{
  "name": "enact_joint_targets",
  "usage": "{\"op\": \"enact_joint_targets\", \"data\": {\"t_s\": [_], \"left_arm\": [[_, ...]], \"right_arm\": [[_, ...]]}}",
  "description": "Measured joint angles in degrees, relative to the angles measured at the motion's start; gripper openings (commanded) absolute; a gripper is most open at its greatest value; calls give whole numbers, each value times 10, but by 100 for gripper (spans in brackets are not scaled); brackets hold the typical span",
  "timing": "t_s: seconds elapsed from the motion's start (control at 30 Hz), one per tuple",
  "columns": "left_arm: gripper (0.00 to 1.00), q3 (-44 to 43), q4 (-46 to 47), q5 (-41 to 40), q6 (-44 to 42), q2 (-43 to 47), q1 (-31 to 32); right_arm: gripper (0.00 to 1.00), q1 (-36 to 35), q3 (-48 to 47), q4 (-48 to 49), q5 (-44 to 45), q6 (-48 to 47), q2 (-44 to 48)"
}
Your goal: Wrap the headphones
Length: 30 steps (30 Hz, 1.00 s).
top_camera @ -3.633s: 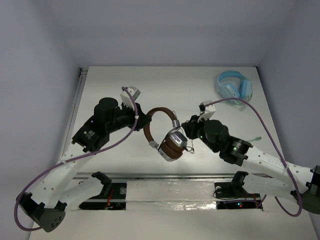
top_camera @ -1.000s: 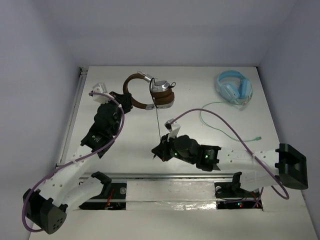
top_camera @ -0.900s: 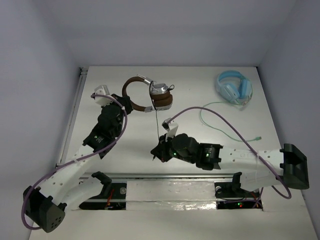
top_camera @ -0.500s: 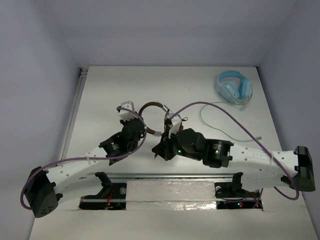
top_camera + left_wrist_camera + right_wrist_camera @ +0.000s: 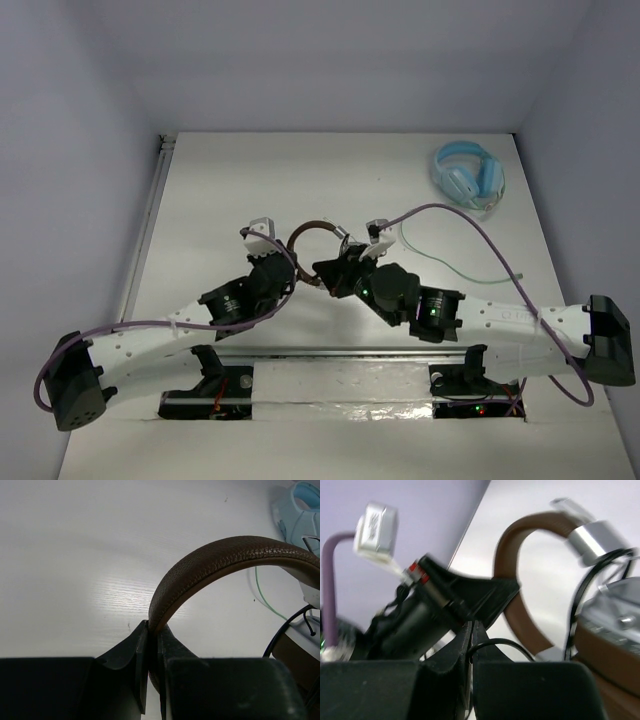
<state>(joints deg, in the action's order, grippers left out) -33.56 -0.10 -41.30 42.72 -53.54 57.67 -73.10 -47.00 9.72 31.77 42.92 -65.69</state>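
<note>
A: Left side?
B: My left gripper (image 5: 152, 630) pinches the headband (image 5: 225, 555) at its 8 o'clock end. The headphones (image 5: 312, 229) are mid-table.
A: Right side?
B: At 4 o'clock, my right gripper (image 5: 471, 630) is pressed together on the cable (image 5: 507, 642). Any turns already laid are hidden, so I judge the wrapping unfinished.

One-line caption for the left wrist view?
Left pincer shut on the headphones by their brown headband, white table behind.
</note>
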Motion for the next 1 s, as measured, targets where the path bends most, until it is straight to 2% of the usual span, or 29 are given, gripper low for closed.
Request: {"op": "enact_joint_targets", "data": {"t_s": [0.2, 0.37, 0.6, 0.7, 0.9, 1.0], "left_arm": [[0, 2, -17, 3, 28, -7, 18], [0, 2, -16, 3, 54, -27, 28], [0, 0, -30, 6, 73, -39, 50], [0, -5, -39, 8, 76, -42, 53], [0, -21, -61, 28, 81, -56, 53], [0, -27, -68, 40, 82, -64, 54]], "right_arm": [[5, 31, 19, 44, 68, 45, -1], [10, 67, 40, 84, 78, 86, -1], [33, 109, 74, 114, 72, 135, 0], [35, 119, 89, 126, 68, 149, 1], [51, 140, 94, 149, 55, 171, 0], [52, 155, 97, 164, 43, 177, 0]]}}
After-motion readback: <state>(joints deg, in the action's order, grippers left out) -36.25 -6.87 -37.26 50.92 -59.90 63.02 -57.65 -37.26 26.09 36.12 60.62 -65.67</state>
